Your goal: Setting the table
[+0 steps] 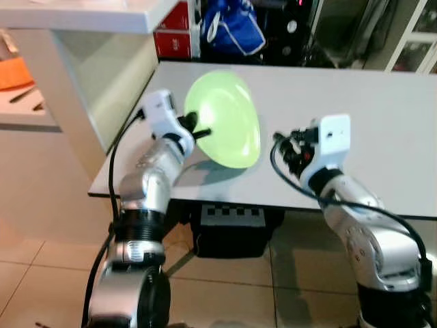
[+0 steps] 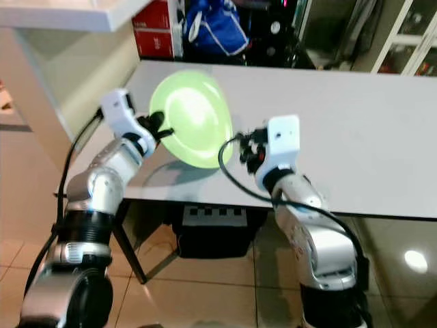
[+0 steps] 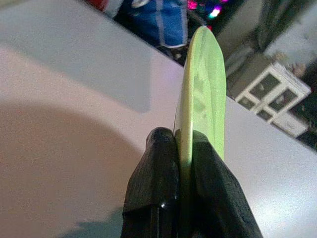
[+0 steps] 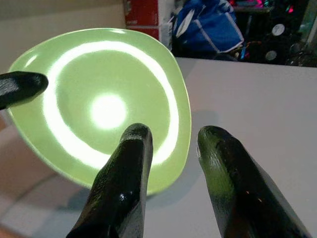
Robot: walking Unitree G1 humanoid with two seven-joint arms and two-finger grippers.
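Observation:
A light green plate (image 1: 225, 126) is held tilted, nearly on edge, just above the near left part of the white table (image 1: 369, 123). My left gripper (image 1: 201, 133) is shut on its left rim; in the left wrist view the two black fingers (image 3: 158, 168) pinch the plate's edge (image 3: 200, 89). My right gripper (image 1: 290, 147) hovers a little right of the plate, over the table's front edge. In the right wrist view the right gripper (image 4: 171, 136) is open, its fingers apart and holding nothing, with the plate's face (image 4: 99, 104) just beyond them.
A blue bag (image 1: 232, 27) and red boxes (image 1: 174, 31) stand behind the table's far edge. A white counter (image 1: 82, 14) rises at the left. A black box (image 1: 232, 225) sits on the tiled floor under the table. The table's right half is bare.

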